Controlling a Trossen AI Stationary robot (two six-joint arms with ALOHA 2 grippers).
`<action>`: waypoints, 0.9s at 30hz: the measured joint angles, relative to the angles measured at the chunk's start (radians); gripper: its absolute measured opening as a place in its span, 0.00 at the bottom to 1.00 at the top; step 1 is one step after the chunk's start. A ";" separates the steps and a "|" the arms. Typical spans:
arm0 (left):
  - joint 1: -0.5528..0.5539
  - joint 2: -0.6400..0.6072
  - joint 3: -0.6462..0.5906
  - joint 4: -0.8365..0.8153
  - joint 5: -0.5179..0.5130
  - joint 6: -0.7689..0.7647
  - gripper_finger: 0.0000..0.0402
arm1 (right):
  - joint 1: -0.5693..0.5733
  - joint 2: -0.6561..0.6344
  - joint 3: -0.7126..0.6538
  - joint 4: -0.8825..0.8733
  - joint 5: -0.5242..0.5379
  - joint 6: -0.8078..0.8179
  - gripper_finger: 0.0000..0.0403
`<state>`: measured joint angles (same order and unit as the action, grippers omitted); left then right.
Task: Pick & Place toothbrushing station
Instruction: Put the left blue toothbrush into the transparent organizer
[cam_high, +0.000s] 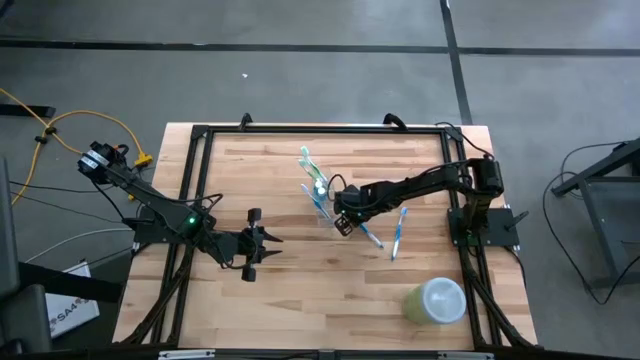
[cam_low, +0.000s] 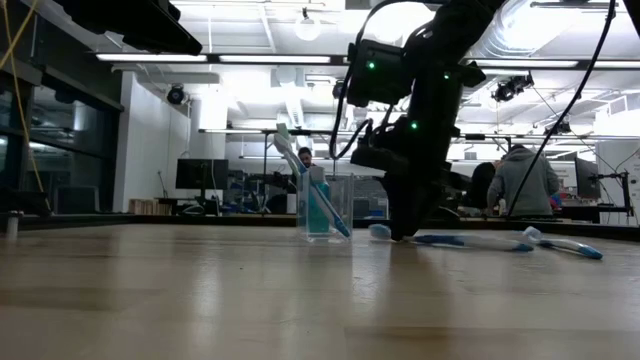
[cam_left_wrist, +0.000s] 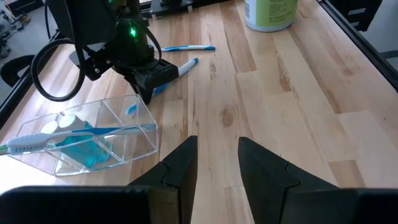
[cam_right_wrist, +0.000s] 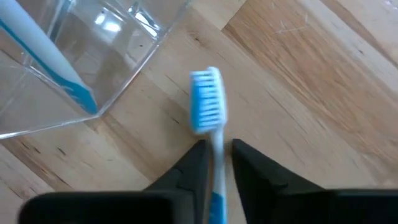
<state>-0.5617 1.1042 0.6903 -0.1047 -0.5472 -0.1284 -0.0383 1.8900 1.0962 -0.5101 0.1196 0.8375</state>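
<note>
Across the pale wooden table (cam_high: 300, 290), ringed by a black frame, the planks run bare toward a lit workshop where a person in a grey hooded top (cam_low: 522, 180) stands with back turned. Nearest the front edge sits a pale green round container (cam_high: 437, 300). The left gripper (cam_high: 262, 243) waits raised over the left half, its fingers (cam_left_wrist: 180, 165) parted and holding nothing. The right arm reaches in from the right edge, bent downward at the wrist — the right gripper (cam_high: 345, 223) is at the boards with its fingers parted around the neck of a blue toothbrush (cam_right_wrist: 208, 115), which lies flat, bristle head pointing at the clear plastic cup (cam_low: 322, 208) just beside it. That cup stands mid-table with toothbrushes leaning inside. Another toothbrush (cam_high: 397, 233) lies loose to the right.
</note>
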 joint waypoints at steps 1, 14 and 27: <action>0.000 0.000 0.000 0.000 0.000 0.000 0.27 | 0.000 0.000 0.000 0.002 0.000 0.000 0.19; 0.000 0.000 0.000 0.000 0.000 0.000 0.27 | 0.026 0.002 0.002 -0.037 0.008 0.005 0.30; 0.000 0.000 0.000 0.001 0.000 -0.003 0.27 | 0.045 0.000 0.003 -0.136 -0.001 0.060 0.23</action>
<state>-0.5613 1.1042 0.6903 -0.1040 -0.5472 -0.1318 0.0071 1.8900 1.0992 -0.6457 0.1187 0.8974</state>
